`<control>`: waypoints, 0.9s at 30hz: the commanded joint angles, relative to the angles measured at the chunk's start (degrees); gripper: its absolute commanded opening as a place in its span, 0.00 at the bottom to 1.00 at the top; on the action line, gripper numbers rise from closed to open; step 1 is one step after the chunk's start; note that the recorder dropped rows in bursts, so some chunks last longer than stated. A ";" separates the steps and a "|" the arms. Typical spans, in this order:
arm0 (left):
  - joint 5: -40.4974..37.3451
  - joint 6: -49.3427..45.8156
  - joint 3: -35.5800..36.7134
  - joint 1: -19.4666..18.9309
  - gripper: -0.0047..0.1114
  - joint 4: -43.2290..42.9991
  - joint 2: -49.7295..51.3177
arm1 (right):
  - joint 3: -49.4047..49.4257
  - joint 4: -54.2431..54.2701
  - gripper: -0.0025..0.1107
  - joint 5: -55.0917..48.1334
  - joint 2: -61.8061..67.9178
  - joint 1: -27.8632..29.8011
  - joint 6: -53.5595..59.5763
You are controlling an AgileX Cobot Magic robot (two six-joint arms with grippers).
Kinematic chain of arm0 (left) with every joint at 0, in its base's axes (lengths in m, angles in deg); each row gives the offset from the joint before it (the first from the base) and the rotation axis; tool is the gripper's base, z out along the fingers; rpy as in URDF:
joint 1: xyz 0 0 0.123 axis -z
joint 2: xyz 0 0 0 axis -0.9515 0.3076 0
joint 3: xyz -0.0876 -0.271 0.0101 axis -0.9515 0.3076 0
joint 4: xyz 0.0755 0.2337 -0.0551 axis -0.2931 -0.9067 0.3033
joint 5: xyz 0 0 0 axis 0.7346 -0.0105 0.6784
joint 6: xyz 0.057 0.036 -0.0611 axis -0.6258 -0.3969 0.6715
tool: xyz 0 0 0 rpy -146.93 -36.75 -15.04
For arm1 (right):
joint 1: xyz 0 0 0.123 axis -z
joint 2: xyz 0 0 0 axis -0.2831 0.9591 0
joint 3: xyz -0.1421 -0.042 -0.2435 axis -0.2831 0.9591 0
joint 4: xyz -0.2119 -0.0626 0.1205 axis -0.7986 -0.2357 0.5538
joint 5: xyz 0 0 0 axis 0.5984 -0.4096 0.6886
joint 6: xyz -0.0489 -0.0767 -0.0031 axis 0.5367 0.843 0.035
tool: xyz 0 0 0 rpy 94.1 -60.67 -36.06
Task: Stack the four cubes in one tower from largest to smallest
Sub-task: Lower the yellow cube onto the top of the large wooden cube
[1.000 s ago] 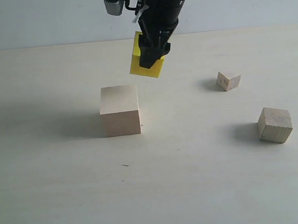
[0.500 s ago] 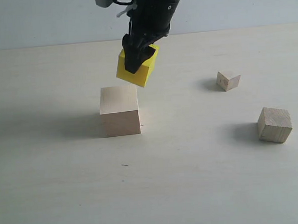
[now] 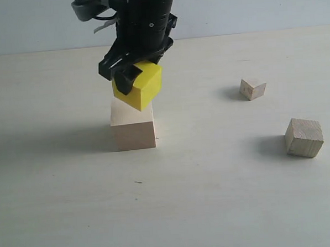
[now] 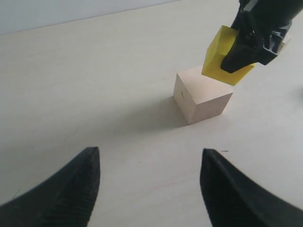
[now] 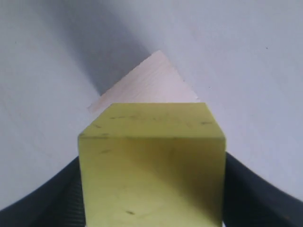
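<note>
Both jaws of the right gripper (image 3: 131, 82) are clamped on opposite faces of the yellow cube (image 3: 147, 83), which hangs tilted, one corner lowest, in the upper centre-left of the exterior frame. Directly below it stands the large pale cube (image 3: 133, 129), square on the table (image 3: 213, 198); whether the low yellow corner touches its top face cannot be told. The yellow block looks rigid and light, and its painted faces are probably smoother than bare wood, so a firm pinch across two flat sides, near the middle, seems the safest hold. It likely needs levelling before release, since a corner-first landing could make it tip or slide off. At right of the frame, well apart from the stack, the small wooden cube (image 3: 253, 88) sits behind and to the left of the medium wooden cube (image 3: 304, 137); both look stiff, light and rough-grained, easy to grip by parallel faces. The left gripper (image 4: 149, 189) has its jaws spread with nothing between them, high over bare table in its own wrist view.
</note>
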 commanded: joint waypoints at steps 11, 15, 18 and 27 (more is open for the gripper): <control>1.18 0.21 0.14 -0.06 0.56 -0.04 0.05 | -5.34 -2.31 0.02 0.28 0.73 0.12 -29.62; 1.32 0.21 0.14 -0.06 0.56 -0.04 0.05 | -5.34 -2.31 0.02 0.28 2.21 0.12 -34.44; 1.44 0.21 0.14 -0.06 0.56 -0.04 0.05 | -5.34 -2.49 0.02 0.28 2.70 -0.29 -38.24; 2.79 0.21 0.14 -0.06 0.56 -0.04 0.05 | -5.34 -3.81 0.02 0.28 2.70 -1.91 -41.62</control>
